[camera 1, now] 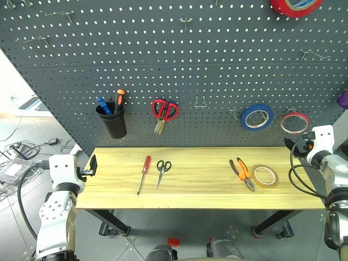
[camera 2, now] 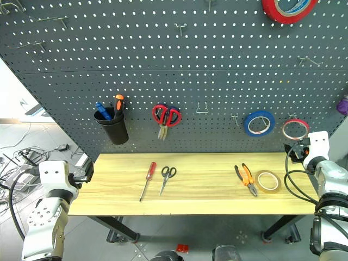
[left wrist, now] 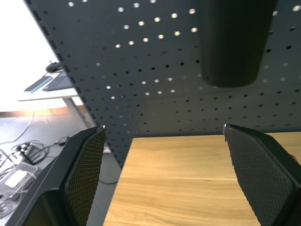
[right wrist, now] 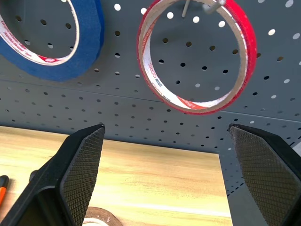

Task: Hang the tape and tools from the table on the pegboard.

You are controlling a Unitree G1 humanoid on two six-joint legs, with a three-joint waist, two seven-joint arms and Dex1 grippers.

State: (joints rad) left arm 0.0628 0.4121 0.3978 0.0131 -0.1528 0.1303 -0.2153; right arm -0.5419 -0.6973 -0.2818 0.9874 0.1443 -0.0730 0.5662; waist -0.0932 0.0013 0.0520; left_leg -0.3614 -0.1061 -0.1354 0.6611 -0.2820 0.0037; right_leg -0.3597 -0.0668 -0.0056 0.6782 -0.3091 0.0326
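On the light wood table (camera 1: 206, 190) lie, from left to right, a red-handled screwdriver (camera 1: 144, 173), small black-handled scissors (camera 1: 162, 171), orange-and-black pliers (camera 1: 242, 174) and a yellowish-tan tape ring (camera 1: 265, 175). The dark grey pegboard (camera 1: 190, 70) rises behind the table. My left gripper (camera 1: 92, 165) hovers open at the table's left end, holding nothing. Off the table's right end, my right gripper (camera 2: 294, 152) is open and empty, facing the board below the red-pink ring. In the right wrist view its fingers (right wrist: 70, 183) frame the table's far right corner and the tape's edge (right wrist: 96, 216).
On the board hang a black cup (camera 1: 113, 120) with two handles sticking out, red-handled scissors (camera 1: 163, 113), a blue tape ring (camera 1: 257, 116), a red-pink tape ring (camera 1: 294, 123) and a big red roll (camera 1: 295, 5) at the top. Several hooks stand bare, one (camera 1: 200, 102) at mid-board.
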